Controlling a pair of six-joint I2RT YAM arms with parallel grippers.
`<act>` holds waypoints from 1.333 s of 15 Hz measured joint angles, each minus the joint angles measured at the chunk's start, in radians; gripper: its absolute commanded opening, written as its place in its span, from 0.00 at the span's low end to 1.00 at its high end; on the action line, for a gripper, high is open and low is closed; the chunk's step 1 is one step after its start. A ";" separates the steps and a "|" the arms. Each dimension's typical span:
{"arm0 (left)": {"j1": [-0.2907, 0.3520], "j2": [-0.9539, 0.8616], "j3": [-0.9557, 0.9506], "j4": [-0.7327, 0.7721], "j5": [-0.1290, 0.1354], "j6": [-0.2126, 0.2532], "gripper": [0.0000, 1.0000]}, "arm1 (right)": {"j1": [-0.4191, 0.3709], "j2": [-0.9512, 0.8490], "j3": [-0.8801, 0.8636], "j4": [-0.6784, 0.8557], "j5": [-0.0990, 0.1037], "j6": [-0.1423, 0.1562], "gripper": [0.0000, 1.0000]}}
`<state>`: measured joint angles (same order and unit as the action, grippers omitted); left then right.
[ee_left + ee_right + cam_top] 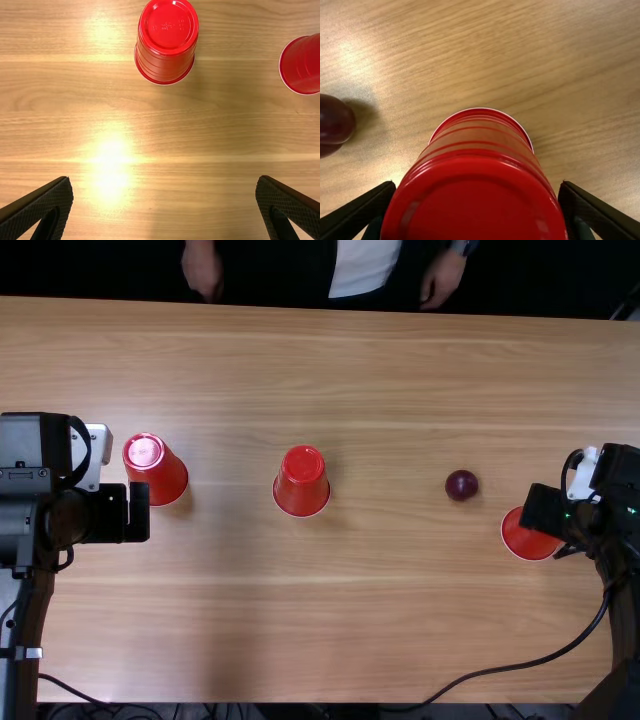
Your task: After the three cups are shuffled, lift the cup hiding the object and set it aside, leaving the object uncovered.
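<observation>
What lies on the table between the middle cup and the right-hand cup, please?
The dark ball lies uncovered between the middle cup and the right-hand cup, nearer the latter; the top view shows this.

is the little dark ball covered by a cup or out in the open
Uncovered: the small dark red ball sits bare on the light brown wooden table, beside the red plastic cup under the right hand.

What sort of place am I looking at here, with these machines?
Probably a robotics lab or test room: a left arm and right arm stand at a wooden table with a trailing cable, and red cups and a ball are set out like a guessing game.
</observation>
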<state>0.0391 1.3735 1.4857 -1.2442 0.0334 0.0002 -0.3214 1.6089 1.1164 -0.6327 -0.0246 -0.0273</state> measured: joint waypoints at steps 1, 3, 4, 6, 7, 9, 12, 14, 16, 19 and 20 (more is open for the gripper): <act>0.000 0.000 0.000 0.001 0.000 0.000 1.00 | 0.000 -0.010 0.003 0.005 0.000 0.000 1.00; 0.000 0.000 0.000 0.001 0.000 0.000 1.00 | 0.001 -0.084 0.028 0.001 -0.001 0.000 1.00; 0.000 0.000 0.000 0.001 0.000 0.000 1.00 | 0.016 -0.128 0.078 0.001 0.000 0.000 1.00; 0.000 0.000 0.000 0.000 0.000 0.000 1.00 | 0.099 -0.169 0.167 0.000 -0.001 0.003 1.00; 0.000 0.000 0.000 0.000 0.000 0.000 1.00 | 0.135 -0.170 0.184 -0.003 -0.002 0.002 1.00; 0.000 0.000 0.000 0.000 0.000 0.000 1.00 | 0.209 -0.170 0.187 -0.059 0.000 0.003 1.00; 0.000 -0.007 0.000 -0.001 0.000 0.000 1.00 | 0.349 -0.170 0.186 -0.222 -0.004 0.026 1.00; 0.000 -0.016 0.000 -0.004 0.000 0.000 1.00 | 0.378 -0.170 0.185 -0.235 -0.008 0.051 1.00; 0.000 -0.045 0.000 -0.010 0.000 0.000 1.00 | 0.379 -0.185 0.182 -0.236 -0.008 0.066 1.00; 0.000 -0.105 0.000 -0.014 0.000 0.000 1.00 | 0.380 -0.283 0.179 -0.237 -0.008 0.074 1.00; 0.000 -0.131 -0.002 -0.013 0.000 0.000 1.00 | 0.380 -0.341 0.166 -0.229 -0.008 0.076 1.00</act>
<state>0.0391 1.2427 1.4841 -1.2575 0.0330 -0.0002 0.0589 1.2682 1.2827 -0.8619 -0.0326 0.0486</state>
